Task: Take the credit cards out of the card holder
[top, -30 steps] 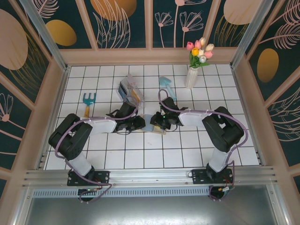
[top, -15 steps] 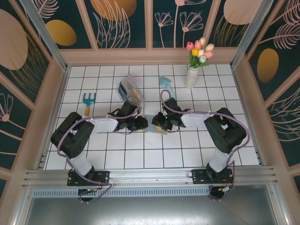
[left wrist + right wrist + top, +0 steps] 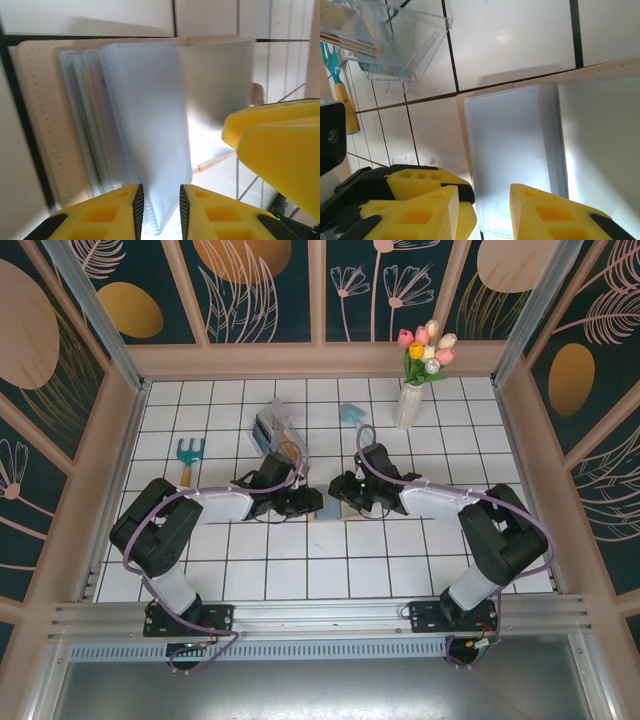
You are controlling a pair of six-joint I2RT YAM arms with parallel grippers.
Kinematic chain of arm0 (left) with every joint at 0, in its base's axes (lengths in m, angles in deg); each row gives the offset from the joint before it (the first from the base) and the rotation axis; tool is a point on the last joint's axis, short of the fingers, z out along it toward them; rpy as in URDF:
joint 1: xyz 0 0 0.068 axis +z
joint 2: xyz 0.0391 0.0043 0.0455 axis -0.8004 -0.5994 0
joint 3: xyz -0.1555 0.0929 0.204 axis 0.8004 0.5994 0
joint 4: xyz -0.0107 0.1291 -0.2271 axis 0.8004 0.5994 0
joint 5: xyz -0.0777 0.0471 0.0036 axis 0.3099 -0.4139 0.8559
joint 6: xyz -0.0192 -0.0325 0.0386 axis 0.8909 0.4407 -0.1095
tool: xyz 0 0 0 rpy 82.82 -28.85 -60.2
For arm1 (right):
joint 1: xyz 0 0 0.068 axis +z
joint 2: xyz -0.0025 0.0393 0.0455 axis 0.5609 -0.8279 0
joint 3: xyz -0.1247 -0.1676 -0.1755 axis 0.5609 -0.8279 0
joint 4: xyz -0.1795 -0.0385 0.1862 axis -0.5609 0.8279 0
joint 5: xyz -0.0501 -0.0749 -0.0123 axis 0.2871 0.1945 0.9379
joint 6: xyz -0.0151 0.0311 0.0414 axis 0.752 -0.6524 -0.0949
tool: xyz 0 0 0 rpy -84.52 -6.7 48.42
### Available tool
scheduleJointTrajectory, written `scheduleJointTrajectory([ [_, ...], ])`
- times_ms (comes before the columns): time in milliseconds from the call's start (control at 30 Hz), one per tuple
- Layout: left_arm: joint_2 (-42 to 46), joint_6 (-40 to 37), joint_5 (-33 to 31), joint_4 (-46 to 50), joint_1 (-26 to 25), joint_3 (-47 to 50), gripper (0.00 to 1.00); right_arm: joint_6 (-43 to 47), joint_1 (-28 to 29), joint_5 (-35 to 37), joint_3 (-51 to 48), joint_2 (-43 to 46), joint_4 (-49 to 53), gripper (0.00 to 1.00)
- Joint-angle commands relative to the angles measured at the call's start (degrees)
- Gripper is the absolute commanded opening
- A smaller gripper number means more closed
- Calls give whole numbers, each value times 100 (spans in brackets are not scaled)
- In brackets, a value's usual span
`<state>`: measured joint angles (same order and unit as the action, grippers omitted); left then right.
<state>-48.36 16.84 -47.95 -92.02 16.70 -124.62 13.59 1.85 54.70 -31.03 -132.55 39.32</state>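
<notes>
- While the card holder [image 3: 329,509] lies open on the white tiled table [image 3: 300,575], midway between the two arms, its blue-grey sleeves [image 3: 145,110] stand fanned off the tan cover [image 3: 37,115]. Which sleeve carries the credit cards I cannot tell.
- Left gripper [image 3: 159,212]: jaws a narrow slot apart, with the lower edges of the fanned sleeves sitting in the slot. Pinching or merely straddling, I cannot tell.
- Right gripper [image 3: 485,212]: jaws slightly apart over the edge of a blue-grey sleeve, coming in from the opposite side. Grip equally unclear.
- Judgement, step in hand: parting the sleeves to expose a card. Best done with one gripper pinning the cover flat while the other isolates a single sleeve, not the stack, then draws slowly along the pocket mouth.
- Clear acrylic rack [image 3: 395,45] stands near, beyond the holder. Keep the holder from sliding toward it.
</notes>
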Motion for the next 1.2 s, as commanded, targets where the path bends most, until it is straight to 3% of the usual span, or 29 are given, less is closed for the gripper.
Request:
scheduleJointTrajectory([
  [0,43,141,313,-427,-84,-82,29,-44,-68,289,-106,291,89,35],
  [233,41,382,456,-942,-181,-117,30,-87,-259,794,-250,733,422,35],
  [500,-287,515,560,-1160,-315,-490,32,-17,-511,886,-423,1095,610,36],
  [900,-953,567,193,-1241,-494,-1271,38,26,-826,1045,-533,1433,770,37],
  [1167,-1393,442,-386,-613,-619,-1634,38,71,-843,903,-546,1428,724,36],
])
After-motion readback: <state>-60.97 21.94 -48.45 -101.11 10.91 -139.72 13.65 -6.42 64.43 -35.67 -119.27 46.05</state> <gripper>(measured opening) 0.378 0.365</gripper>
